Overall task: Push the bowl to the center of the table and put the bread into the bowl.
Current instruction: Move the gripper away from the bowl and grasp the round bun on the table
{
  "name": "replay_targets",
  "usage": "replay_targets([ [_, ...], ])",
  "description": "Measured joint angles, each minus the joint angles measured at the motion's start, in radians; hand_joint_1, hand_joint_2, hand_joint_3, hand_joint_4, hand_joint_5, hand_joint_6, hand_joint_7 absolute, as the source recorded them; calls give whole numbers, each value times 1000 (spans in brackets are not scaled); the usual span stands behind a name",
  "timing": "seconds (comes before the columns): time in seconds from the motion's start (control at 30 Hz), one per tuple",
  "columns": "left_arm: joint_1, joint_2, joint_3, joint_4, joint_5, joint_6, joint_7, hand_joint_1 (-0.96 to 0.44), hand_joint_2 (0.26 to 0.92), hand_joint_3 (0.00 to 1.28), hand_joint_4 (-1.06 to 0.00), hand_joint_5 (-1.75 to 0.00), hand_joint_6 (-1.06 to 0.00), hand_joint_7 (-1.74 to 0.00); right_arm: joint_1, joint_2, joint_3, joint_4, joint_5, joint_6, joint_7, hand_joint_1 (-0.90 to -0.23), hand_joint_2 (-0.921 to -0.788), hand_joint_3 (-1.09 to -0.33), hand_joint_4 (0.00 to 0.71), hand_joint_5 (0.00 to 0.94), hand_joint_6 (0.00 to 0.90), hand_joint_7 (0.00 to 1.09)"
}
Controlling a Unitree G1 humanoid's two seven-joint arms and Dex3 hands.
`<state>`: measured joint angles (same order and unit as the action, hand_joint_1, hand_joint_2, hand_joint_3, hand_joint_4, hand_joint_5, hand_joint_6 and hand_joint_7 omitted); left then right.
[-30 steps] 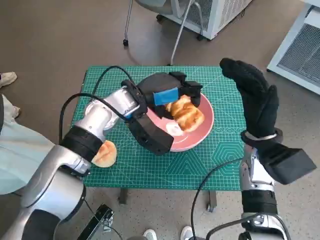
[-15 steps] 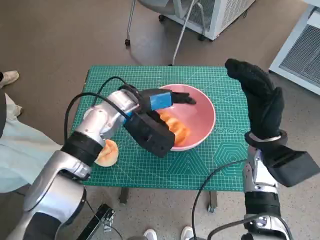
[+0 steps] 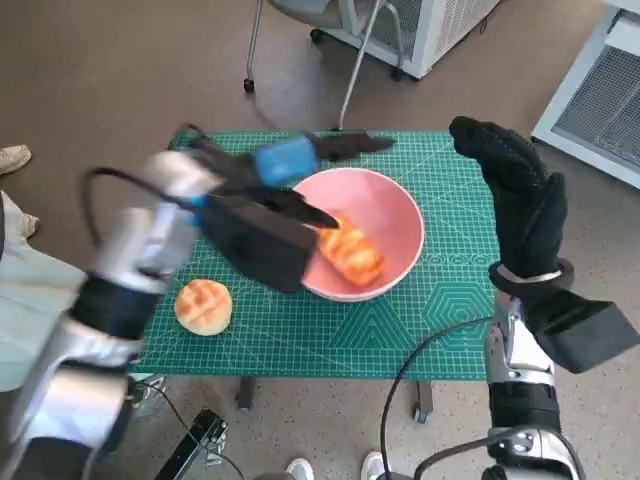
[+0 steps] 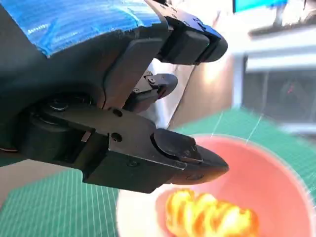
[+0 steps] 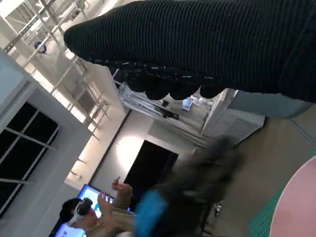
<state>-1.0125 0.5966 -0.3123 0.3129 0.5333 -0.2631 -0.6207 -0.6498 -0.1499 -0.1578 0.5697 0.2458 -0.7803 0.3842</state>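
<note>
Since a second ago the left hand [image 3: 290,160] has lifted out of the pink bowl [image 3: 395,215] and swung toward 11 o'clock of it; it now hangs blurred over the far edge of the green cutting mat [image 3: 440,300], fingers stretched toward 2 o'clock and holding nothing. The glazed bread roll [image 3: 350,255] it was carrying half a second ago now lies inside the bowl, near the bowl's middle. The bowl sits near the middle of the mat, about where it was before. The right hand [image 3: 515,195] has stayed raised at the mat's 3 o'clock edge, fingers upright and loosely apart, empty.

The head view alone shows a second piece, a round scored bun [image 3: 203,306], lying on the mat at 8 o'clock of the bowl, well apart from it and from both hands.

The left wrist view shows what the head view smears: the left hand's black fingers [image 4: 182,150] spread apart with open air between them, the bread roll [image 4: 212,217] resting in the bowl [image 4: 276,173] below and clear of the fingertips, not touching.

The right wrist view shows the glove [image 5: 207,44] as a dark band, a sliver of the bowl's rim [image 5: 296,207], the blurred left hand [image 5: 163,212], and a person [image 5: 98,210] in the background.
</note>
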Motion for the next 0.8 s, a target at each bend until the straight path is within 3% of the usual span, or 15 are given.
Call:
replay_targets([
  [0.23, 100, 191, 150, -182, -125, -27, -98, 27, 888, 17, -197, -21, -342, -84, -8, 0, 1, 12, 17, 1, 15, -577, -921, -770, 324, 4, -1, 763],
  [0.47, 248, 377, 256, -285, -158, -102, -143, -21, 881, 22, -236, -22, -372, -79, -18, 0, 2, 21, 20, 1, 15, -580, -921, -773, 326, 5, -1, 772],
  [0.8, 489, 513, 318, -392, -128, -84, -185, -15, 847, 9, -252, -13, -361, -53, -45, 2, 5, 45, 28, 10, 36, -578, -921, -778, 331, 8, -1, 796],
])
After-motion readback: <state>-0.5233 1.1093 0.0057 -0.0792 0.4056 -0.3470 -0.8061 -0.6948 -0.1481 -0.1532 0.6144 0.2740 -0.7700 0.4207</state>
